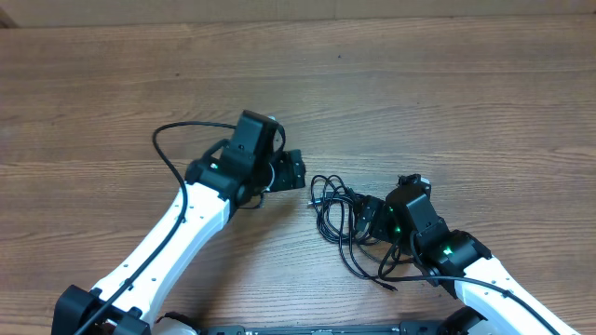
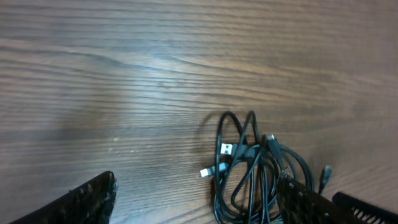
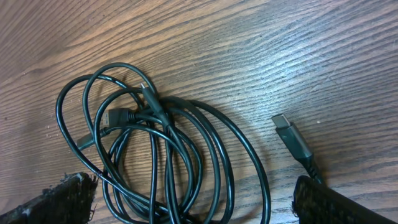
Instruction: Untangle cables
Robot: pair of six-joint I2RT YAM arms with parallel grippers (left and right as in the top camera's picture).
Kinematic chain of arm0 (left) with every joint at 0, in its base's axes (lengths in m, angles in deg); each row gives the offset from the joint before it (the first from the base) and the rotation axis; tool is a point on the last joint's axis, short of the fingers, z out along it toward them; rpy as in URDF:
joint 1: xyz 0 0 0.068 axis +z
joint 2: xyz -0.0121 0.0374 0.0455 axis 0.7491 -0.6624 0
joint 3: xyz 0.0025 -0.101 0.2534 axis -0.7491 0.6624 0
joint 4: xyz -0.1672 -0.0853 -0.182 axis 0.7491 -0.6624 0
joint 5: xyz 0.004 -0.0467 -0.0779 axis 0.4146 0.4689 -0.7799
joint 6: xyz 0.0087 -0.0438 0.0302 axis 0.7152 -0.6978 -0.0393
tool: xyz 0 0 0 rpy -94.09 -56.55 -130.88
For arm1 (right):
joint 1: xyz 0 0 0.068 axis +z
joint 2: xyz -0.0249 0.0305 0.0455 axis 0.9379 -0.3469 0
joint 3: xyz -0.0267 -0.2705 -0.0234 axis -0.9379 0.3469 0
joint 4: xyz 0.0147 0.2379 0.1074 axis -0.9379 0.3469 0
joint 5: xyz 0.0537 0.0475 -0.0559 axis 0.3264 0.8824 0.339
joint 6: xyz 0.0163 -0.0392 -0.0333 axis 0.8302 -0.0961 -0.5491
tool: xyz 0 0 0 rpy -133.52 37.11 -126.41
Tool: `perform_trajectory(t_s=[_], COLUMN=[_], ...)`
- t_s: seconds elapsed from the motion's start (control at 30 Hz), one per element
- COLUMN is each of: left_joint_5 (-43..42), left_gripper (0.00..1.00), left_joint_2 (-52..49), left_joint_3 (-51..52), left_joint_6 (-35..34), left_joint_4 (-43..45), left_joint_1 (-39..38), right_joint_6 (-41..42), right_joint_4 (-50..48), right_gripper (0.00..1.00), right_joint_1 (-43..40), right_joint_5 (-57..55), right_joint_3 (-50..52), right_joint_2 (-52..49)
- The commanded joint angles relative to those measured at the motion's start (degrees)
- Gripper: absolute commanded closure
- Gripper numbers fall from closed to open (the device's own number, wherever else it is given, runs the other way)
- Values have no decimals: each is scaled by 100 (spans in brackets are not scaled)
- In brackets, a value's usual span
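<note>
The cables (image 1: pixel 337 216) lie as one tangled bundle of thin black loops on the wooden table, between my two grippers. My left gripper (image 1: pixel 292 172) sits just left of the bundle and is open. In the left wrist view the cables (image 2: pixel 249 171) lie ahead, close to the right finger (image 2: pixel 305 200), with a pale plug tip (image 2: pixel 206 172) sticking out left. My right gripper (image 1: pixel 367 220) is open over the bundle's right side. Seen from the right wrist, the loops (image 3: pixel 158 149) run between the wide-apart fingers, and a grey plug end (image 3: pixel 291 133) lies near the right finger (image 3: pixel 336 204).
A thin black lead (image 1: pixel 172 140) arcs out from the left arm over the table. Bare wooden tabletop (image 1: pixel 419 84) surrounds the bundle. Both white arms reach in from the bottom edge.
</note>
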Motion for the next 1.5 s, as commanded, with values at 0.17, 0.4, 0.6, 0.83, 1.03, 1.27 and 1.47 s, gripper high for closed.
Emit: perform_trajectory(t_s=[0.17, 0.4, 0.6, 0.83, 1.03, 1.27, 1.47], left_joint_5=[-116, -525, -540, -555, -745, -1043, -750], left_gripper=[16, 14, 10, 11, 15, 15, 38], left_joint_2=[39, 37, -188, -1056, -1145, -1161, -1169], left_joint_3=[662, 1097, 1176, 1174, 1174, 1174, 1174], left_joint_6=[979, 1241, 1373, 1364, 1349, 1349, 1349], left_joint_4=[1128, 1971, 2564, 3195, 3283, 2868, 2973], left_joint_1=[-197, -254, -485, -717, -706, -800, -929], right_joint_6=[0, 0, 0, 0, 0, 0, 0], right_joint_4=[-17, -17, -17, -17, -17, -17, -17], right_gripper=[0, 0, 0, 0, 0, 0, 0], right_joint_1=[-17, -15, -15, -17, -17, -15, -17], right_joint_5=[-96, -96, -96, -96, -96, -96, -96], right_joint_3=[-101, -101, -101, -101, -101, -101, -101], right_joint_2=[-17, -17, -17, -17, -17, -17, -17])
